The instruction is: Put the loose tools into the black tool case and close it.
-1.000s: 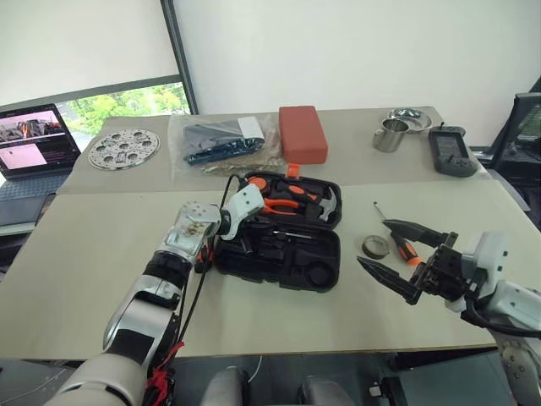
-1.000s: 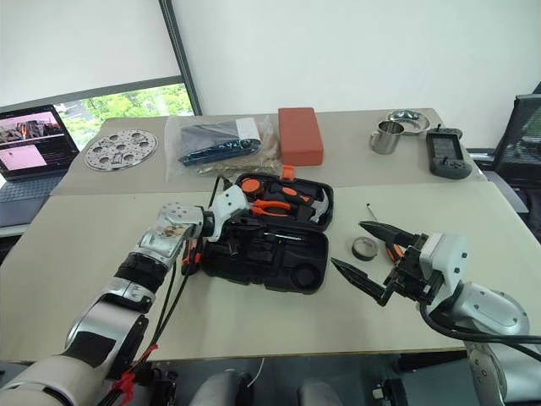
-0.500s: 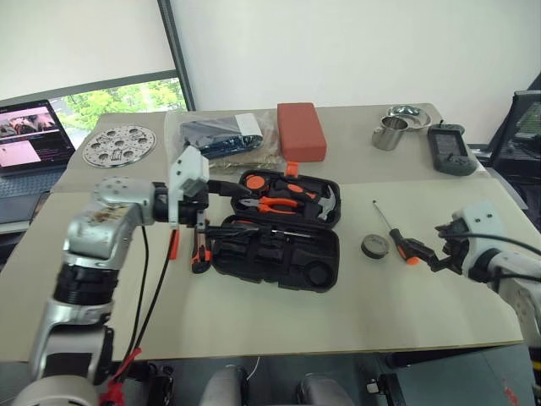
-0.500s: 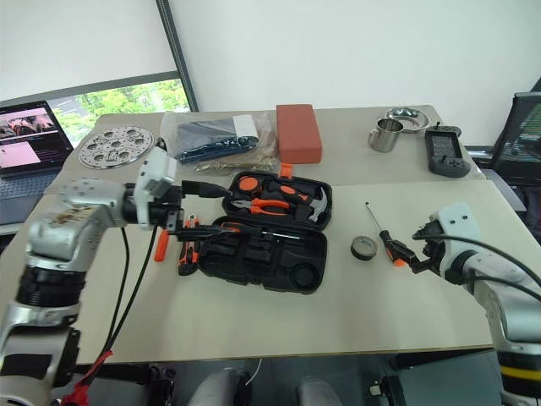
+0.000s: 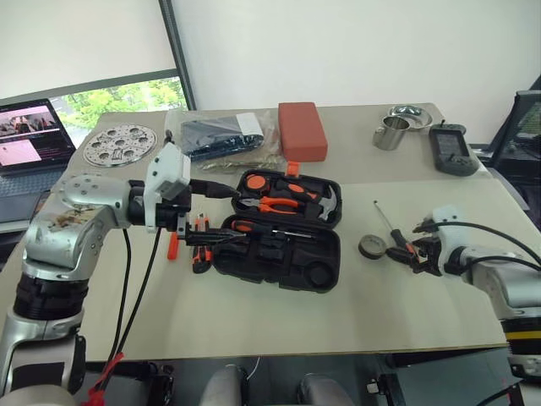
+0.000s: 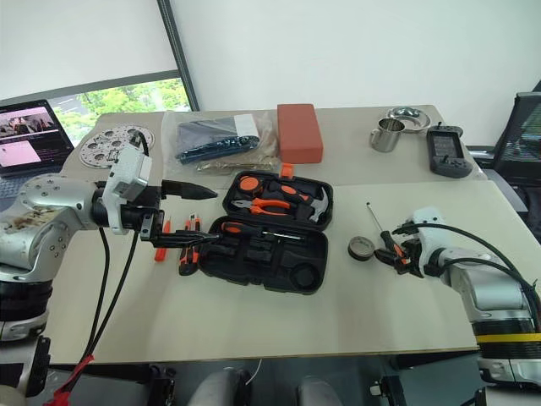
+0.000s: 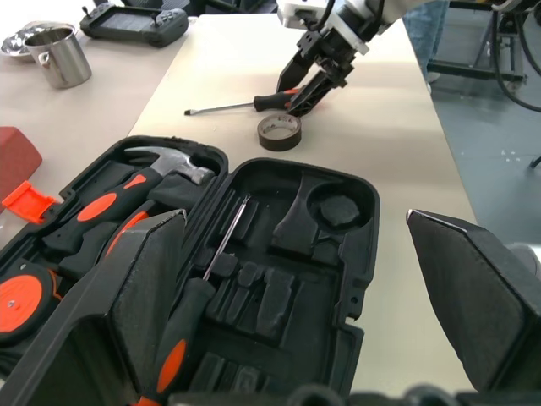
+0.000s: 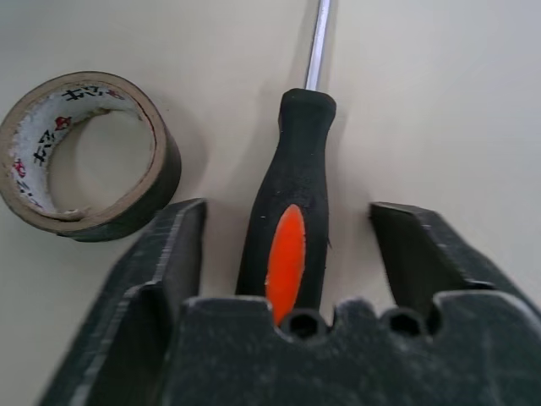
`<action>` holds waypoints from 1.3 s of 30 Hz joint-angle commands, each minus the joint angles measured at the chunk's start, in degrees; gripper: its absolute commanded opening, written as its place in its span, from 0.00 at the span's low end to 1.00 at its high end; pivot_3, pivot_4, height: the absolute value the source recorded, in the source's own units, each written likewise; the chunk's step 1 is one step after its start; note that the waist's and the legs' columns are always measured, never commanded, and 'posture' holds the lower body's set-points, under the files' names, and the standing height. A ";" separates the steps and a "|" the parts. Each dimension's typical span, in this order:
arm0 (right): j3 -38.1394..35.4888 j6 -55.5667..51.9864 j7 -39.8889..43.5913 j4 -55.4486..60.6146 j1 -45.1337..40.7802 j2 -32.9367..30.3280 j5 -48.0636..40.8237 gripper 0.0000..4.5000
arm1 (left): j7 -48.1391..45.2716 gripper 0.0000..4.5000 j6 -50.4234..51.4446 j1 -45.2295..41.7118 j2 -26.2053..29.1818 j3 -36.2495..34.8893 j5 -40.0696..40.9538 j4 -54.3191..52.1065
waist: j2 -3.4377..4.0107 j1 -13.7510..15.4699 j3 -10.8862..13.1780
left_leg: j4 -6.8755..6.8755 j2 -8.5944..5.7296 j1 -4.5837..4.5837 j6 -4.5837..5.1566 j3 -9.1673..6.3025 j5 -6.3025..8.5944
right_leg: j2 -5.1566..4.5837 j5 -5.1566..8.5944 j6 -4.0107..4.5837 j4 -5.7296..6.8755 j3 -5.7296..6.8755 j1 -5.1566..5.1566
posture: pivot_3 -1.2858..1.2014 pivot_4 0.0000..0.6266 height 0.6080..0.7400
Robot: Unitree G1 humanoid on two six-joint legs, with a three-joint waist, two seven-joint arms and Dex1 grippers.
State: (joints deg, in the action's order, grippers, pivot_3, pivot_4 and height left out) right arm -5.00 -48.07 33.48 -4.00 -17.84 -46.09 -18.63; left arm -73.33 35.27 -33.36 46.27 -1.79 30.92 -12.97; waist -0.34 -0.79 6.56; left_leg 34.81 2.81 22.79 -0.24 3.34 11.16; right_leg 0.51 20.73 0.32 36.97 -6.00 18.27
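The right gripper (image 8: 287, 254) straddled the screwdriver (image 8: 292, 228) beside the tape roll (image 8: 89, 156), jaws apart, apparently not yet pinching; the left gripper (image 6: 182, 216) hung wide open above the open black tool case (image 6: 270, 245); next, closing squarely on the handle.

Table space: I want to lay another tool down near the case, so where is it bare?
The near strip of the table, in front of the black tool case, is bare. Crowded: the case's left edge with loose screwdrivers, and the tape roll area around the right tool.
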 commanded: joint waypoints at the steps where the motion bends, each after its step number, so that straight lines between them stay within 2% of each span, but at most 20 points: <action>1: -1.16 1.45 -0.51 -1.17 -0.35 -0.31 1.71 0.47 | 0.83 1.00 -0.11 -0.28 1.20 -1.70 1.31 -1.50 | 0.00 -0.02 0.00 | 0.00 0.00 0.00 0.00 0.00 0.00 | 0.00 0.00 0.00 0.00 0.00 0.00 | 0.52 0.24 1.00; 4: -2.93 4.66 -0.34 -1.10 -0.52 -0.75 1.85 0.23 | 1.22 1.00 -0.95 0.31 1.50 -1.68 1.12 -0.60 | 0.00 -0.03 0.00 | 0.00 0.00 0.00 0.00 0.01 0.00 | 0.00 0.00 0.00 0.00 0.00 0.00 | 0.52 0.24 1.00; 5: -3.49 6.49 -0.21 -0.85 -0.83 -0.94 2.07 0.22 | 1.43 1.00 -1.11 0.63 1.56 -1.85 1.14 -0.34 | 0.01 -0.04 0.00 | 0.00 0.00 -0.01 0.00 0.01 0.00 | 0.00 0.00 0.00 0.00 0.00 0.00 | 0.52 0.24 1.00; 7: -3.92 11.28 1.61 0.68 -1.94 -1.46 2.30 0.22 | 1.97 1.00 -1.60 1.15 1.48 -2.39 1.04 0.63 | 0.02 -0.05 0.01 | -0.01 0.00 0.00 0.00 0.02 0.00 | 0.00 0.00 0.00 0.00 -0.02 0.02 | 0.52 0.24 1.00; 10: -2.82 18.21 8.01 9.10 -2.93 -1.80 0.20 0.22 | 2.45 1.00 -3.01 2.95 2.03 -3.81 0.33 2.91 | 0.19 -0.52 0.18 | -0.02 0.02 -0.01 0.00 0.03 0.00 | 0.01 0.00 0.00 0.01 -0.04 0.05 | 0.52 0.24 1.00; 12: -1.48 18.21 11.08 14.57 -2.98 -1.48 -1.71 0.22 | 2.46 1.00 -3.95 3.99 2.64 -5.07 0.32 4.21 | 0.21 -1.00 0.20 | -0.08 0.08 -0.02 0.00 0.02 0.00 | 0.08 0.00 0.00 0.04 -0.06 0.09 | 0.52 0.24 1.00; 16: 6.09 20.89 17.50 22.39 -1.45 -3.00 0.68 0.22 | 2.68 1.00 -3.50 5.10 4.28 -7.99 1.59 5.54 | 0.10 -1.05 0.26 | -0.12 0.16 -0.02 0.00 -0.11 0.00 | 0.09 0.00 0.00 0.04 0.19 0.07 | 0.52 0.24 1.00; 19: 14.58 24.17 21.22 25.44 -1.37 -2.83 4.75 0.22 | 1.37 1.00 -3.43 7.62 6.79 -8.85 1.09 5.73 | 0.08 -1.04 0.27 | -0.10 0.13 0.00 0.00 -0.14 0.01 | -0.03 0.00 0.00 0.03 0.25 0.07 | 0.52 0.24 1.00; 22: 20.37 26.73 22.46 24.63 -2.59 -1.33 8.76 0.22 | 0.40 1.00 -4.36 9.84 8.25 -8.38 0.70 4.53 | 0.07 -0.99 0.28 | -0.09 0.09 0.00 0.01 -0.12 0.01 | -0.17 0.00 0.00 0.03 0.24 0.07 | 0.52 0.24 1.00; 25: 24.37 25.37 20.04 20.27 -6.81 1.26 14.38 0.22 | 0.83 1.00 -3.42 10.35 8.01 -8.31 2.05 2.33 | 0.02 -0.72 0.31 | -0.03 0.08 0.01 0.01 -0.12 0.01 | -0.22 0.00 0.00 0.04 0.28 0.08 | 0.52 0.24 1.00; 28: 24.74 22.66 18.15 16.51 -10.93 5.34 15.28 0.22 | 0.71 1.00 -3.13 10.98 8.18 -8.21 2.35 0.74 | -0.01 -0.73 0.33 | -0.01 0.08 -0.02 0.01 -0.10 0.00 | -0.23 -0.01 0.01 0.10 0.28 0.08 | 0.52 0.24 1.00; 32: 25.24 22.11 18.97 14.23 -13.50 7.15 16.36 0.22 | -0.21 1.00 -2.60 12.22 8.82 -8.47 3.02 -1.11 | 0.00 -0.43 0.33 | -0.08 0.11 -0.04 0.01 -0.11 0.00 | -0.15 -0.01 0.01 0.11 0.32 0.11 | 0.52 0.24 1.00; 39: 28.29 22.17 22.82 11.81 -14.19 5.94 19.62 0.22 | -0.13 1.00 -2.57 12.95 9.23 -8.65 3.85 -2.23 | 0.00 -0.19 0.33 | -0.11 0.12 -0.01 0.05 -0.12 0.03 | -0.17 -0.01 0.02 0.12 0.33 0.17 | 0.52 0.24 1.00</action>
State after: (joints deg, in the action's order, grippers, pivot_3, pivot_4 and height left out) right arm 22.65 -25.65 55.20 7.85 -31.35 -39.29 -0.52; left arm -73.56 32.83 -20.15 54.38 -9.19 33.80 -13.51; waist -0.34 -0.98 6.89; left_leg 34.71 2.93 22.77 -0.19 3.22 11.18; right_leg 0.34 20.72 0.35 37.08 -5.67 18.42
